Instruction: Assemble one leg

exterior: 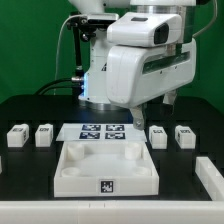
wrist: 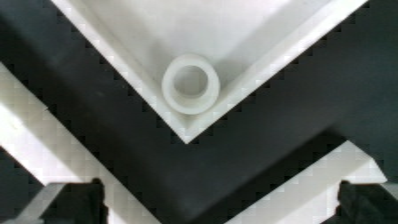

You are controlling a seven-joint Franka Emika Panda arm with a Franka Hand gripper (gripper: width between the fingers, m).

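Observation:
Four small white legs with tags stand on the black table in the exterior view: two at the exterior view's left (exterior: 17, 135) (exterior: 43, 133) and two at its right (exterior: 158, 133) (exterior: 184, 133). My gripper (exterior: 152, 110) hangs over the near right corner of the large white tray-like part (exterior: 70, 172), left of the nearer right-hand leg. It is open and empty. In the wrist view the dark fingers (wrist: 63, 205) stand wide apart, my gripper (wrist: 214, 207) being above a tray corner with its round socket (wrist: 191, 85). No leg shows in the wrist view.
The marker board (exterior: 103, 131) lies flat just behind the tray. Another white part (exterior: 211, 176) sits at the exterior view's right front edge. The arm's bulky white body fills the space above the table's middle.

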